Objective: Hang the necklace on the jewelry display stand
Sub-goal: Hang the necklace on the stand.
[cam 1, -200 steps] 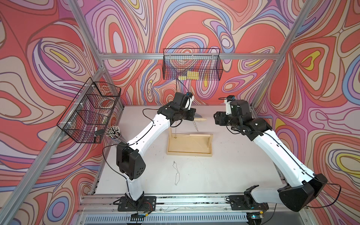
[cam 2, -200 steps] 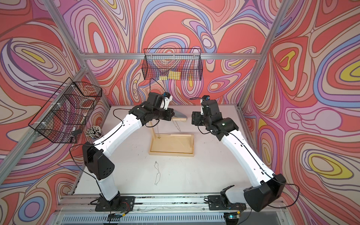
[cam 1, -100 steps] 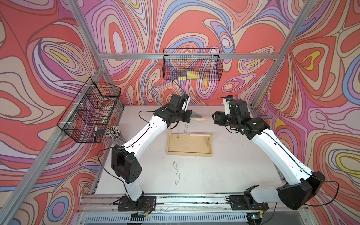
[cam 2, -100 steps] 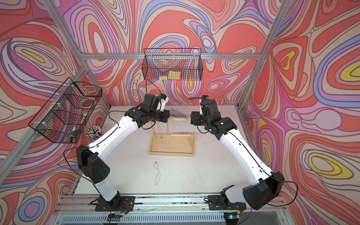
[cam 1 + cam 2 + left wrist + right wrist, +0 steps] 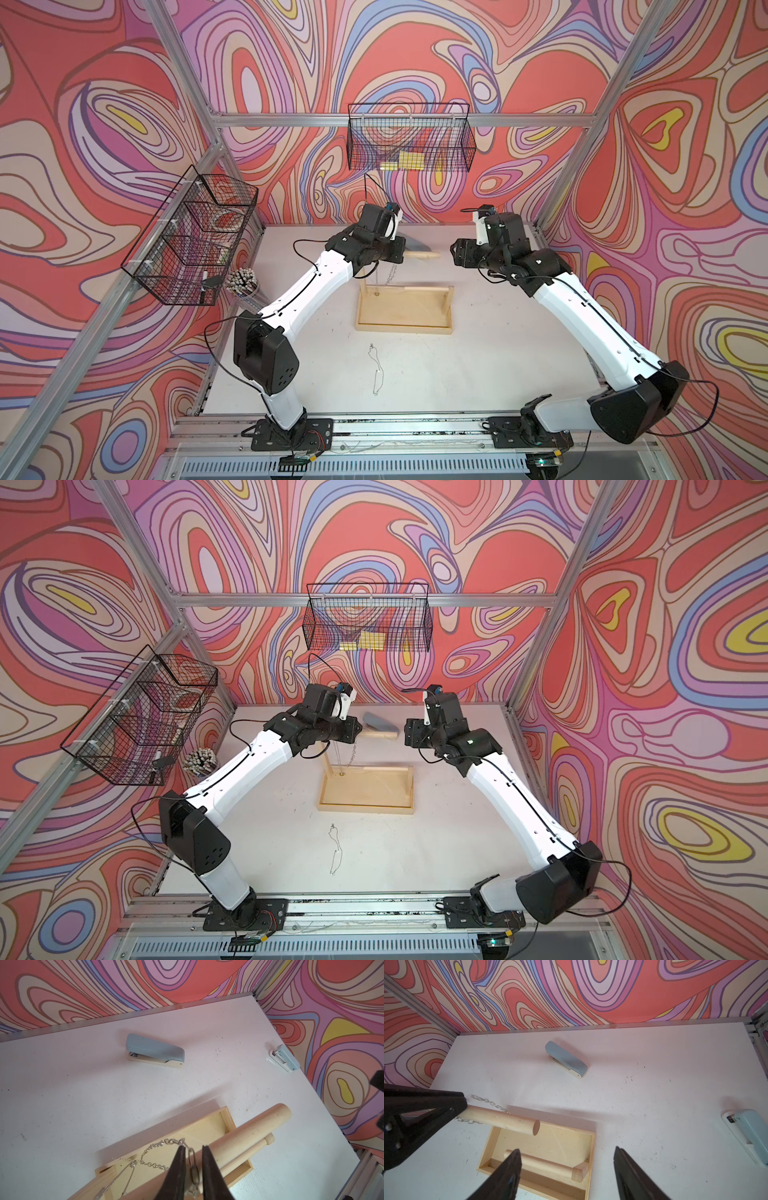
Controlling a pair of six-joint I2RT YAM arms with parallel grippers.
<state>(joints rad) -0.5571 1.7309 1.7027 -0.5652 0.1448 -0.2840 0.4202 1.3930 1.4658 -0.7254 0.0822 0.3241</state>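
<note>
The pale wooden jewelry display stand (image 5: 401, 329) stands mid-table, its long top dowel bar (image 5: 249, 1132) above a shorter lower bar (image 5: 542, 1162). A silver chain necklace (image 5: 160, 1144) is draped over the top bar and hangs down both sides (image 5: 492, 1103), also seen in both top views (image 5: 390, 274) (image 5: 353, 752). My left gripper (image 5: 193, 1147) hovers over the bar (image 5: 401, 253), jaws slightly open, with chain links lying loose in the gap. My right gripper (image 5: 567, 1149) is wide open and empty, above the tray's right part (image 5: 455, 253).
A second thin necklace (image 5: 377, 370) lies on the table in front of the stand. A blue-grey stapler (image 5: 154, 1051) sits behind the stand and a small stapler (image 5: 749, 1136) near the right wall. Wire baskets (image 5: 409, 143) (image 5: 191, 237) hang on the walls, with a pencil cup (image 5: 242, 280) at the left.
My left gripper's jaws have parted from the chain, which now rests on the top bar. The left arm has shifted slightly leftward. The right arm has barely moved.
</note>
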